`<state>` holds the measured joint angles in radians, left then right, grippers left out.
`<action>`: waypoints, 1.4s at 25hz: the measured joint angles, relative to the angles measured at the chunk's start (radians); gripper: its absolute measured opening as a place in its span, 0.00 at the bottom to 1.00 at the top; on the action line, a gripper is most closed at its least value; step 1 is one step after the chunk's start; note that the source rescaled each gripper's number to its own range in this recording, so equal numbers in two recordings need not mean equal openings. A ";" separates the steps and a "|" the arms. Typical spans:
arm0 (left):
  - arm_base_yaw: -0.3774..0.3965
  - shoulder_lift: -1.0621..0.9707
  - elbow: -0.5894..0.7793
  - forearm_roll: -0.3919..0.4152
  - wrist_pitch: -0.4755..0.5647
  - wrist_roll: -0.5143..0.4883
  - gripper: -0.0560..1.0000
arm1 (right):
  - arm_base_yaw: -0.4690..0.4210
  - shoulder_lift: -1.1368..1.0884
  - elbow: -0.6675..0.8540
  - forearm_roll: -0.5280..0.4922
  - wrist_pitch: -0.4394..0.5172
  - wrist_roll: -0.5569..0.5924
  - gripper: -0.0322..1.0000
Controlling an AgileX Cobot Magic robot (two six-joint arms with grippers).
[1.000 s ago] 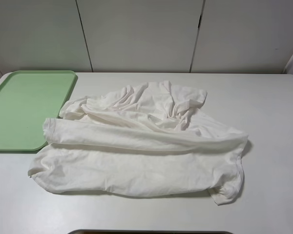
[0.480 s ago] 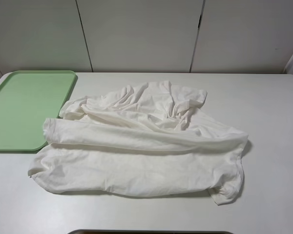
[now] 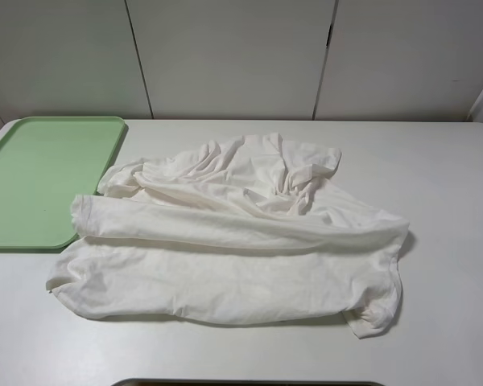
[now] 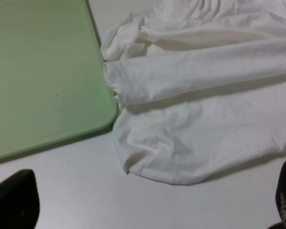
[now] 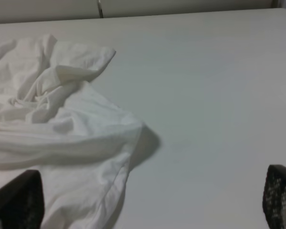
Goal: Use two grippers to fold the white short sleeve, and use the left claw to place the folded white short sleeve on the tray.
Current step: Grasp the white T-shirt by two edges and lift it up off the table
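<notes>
You have bare bench (image 3: 447, 177) to the right of the white short sleeve (image 3: 225, 265) and along its near edge. On the left, the green tray (image 3: 32, 181) meets the garment's folded band, blocking passage there.

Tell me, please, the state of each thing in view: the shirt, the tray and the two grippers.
white short sleeve: crumpled, loosely folded over once, lying on the table, not gripped.
tray: flat on the table, beside the short sleeve, nothing in it.
left gripper: open wide, holding nothing.
right gripper: open wide, holding nothing.
</notes>
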<state>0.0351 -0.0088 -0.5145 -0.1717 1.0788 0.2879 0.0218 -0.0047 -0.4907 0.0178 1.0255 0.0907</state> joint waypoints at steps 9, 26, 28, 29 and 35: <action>0.000 0.025 -0.001 0.000 0.001 -0.001 0.99 | 0.000 0.055 0.000 0.001 -0.001 0.000 1.00; -0.072 0.701 -0.405 0.004 0.048 0.048 0.98 | 0.000 0.727 -0.314 0.165 -0.079 -0.248 1.00; -0.156 0.775 -0.447 0.013 0.047 0.072 0.98 | 0.014 0.818 -0.351 0.196 -0.087 -0.321 1.00; -0.199 0.806 -0.464 0.024 0.047 0.087 0.97 | 0.033 0.852 -0.363 0.202 -0.094 -0.344 1.00; -0.487 0.987 -0.508 0.102 0.046 0.155 0.97 | 0.230 1.011 -0.393 0.208 -0.130 -0.497 1.00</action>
<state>-0.4516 0.9786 -1.0221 -0.0694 1.1245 0.4433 0.2517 1.0066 -0.8840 0.2254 0.8951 -0.4058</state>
